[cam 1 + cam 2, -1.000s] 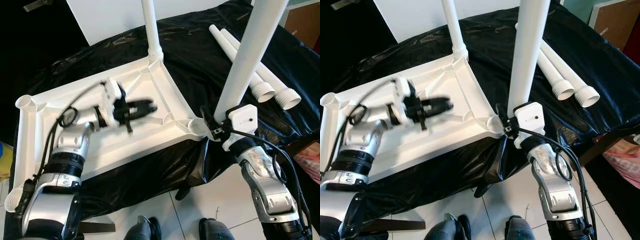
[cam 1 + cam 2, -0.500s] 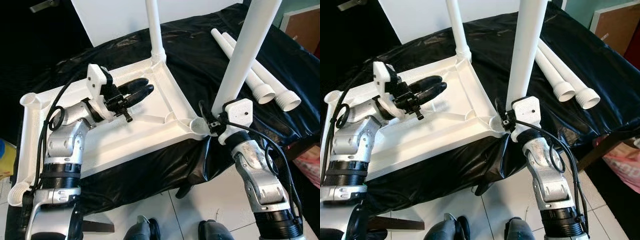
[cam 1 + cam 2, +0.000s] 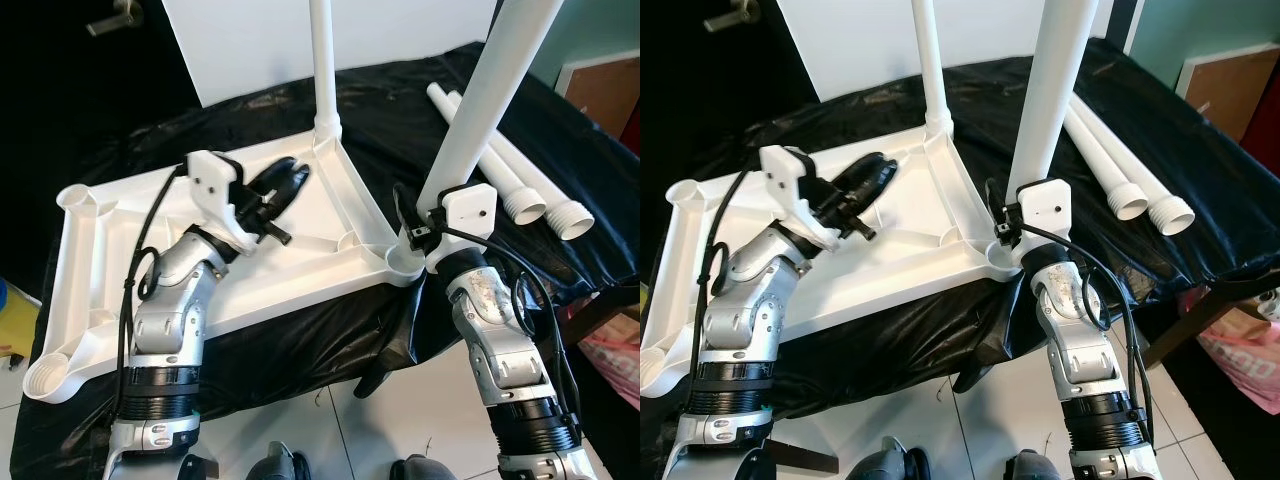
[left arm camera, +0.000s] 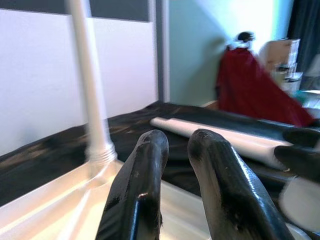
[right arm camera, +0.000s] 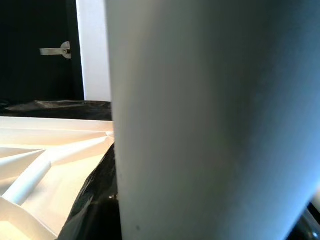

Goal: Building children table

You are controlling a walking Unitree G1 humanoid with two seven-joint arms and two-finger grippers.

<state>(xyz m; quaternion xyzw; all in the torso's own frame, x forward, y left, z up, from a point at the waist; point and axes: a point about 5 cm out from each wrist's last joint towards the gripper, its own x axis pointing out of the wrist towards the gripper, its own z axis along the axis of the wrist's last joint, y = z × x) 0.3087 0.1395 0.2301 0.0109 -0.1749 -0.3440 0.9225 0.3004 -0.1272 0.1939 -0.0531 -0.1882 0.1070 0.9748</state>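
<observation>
The white table top point(image 3: 200, 290) lies upside down on a black plastic sheet point(image 3: 400, 120). One white leg point(image 3: 325, 70) stands in its far corner. My right gripper point(image 3: 425, 228) is shut on a second leg point(image 3: 480, 110), holding it tilted with its foot at the near right corner socket point(image 3: 400, 265). The leg hides most of that gripper's fingers. My left gripper point(image 3: 288, 180) hovers over the top's underside near the standing leg, slightly open, with nothing between its fingers point(image 4: 145, 190). Two loose legs point(image 3: 510, 170) lie at the right.
Corner sockets at the far left point(image 3: 80, 198) and near left point(image 3: 50, 378) hold no legs. A white panel point(image 3: 250, 40) stands behind the sheet. A brown board point(image 3: 600, 85) and a pink bag point(image 3: 615, 345) are at the right. White tiled floor point(image 3: 330, 420) lies below.
My left gripper has risen and swung toward the far corner leg. The right gripper has kept its hold, with the leg's foot staying at the near right socket. The camera has shifted.
</observation>
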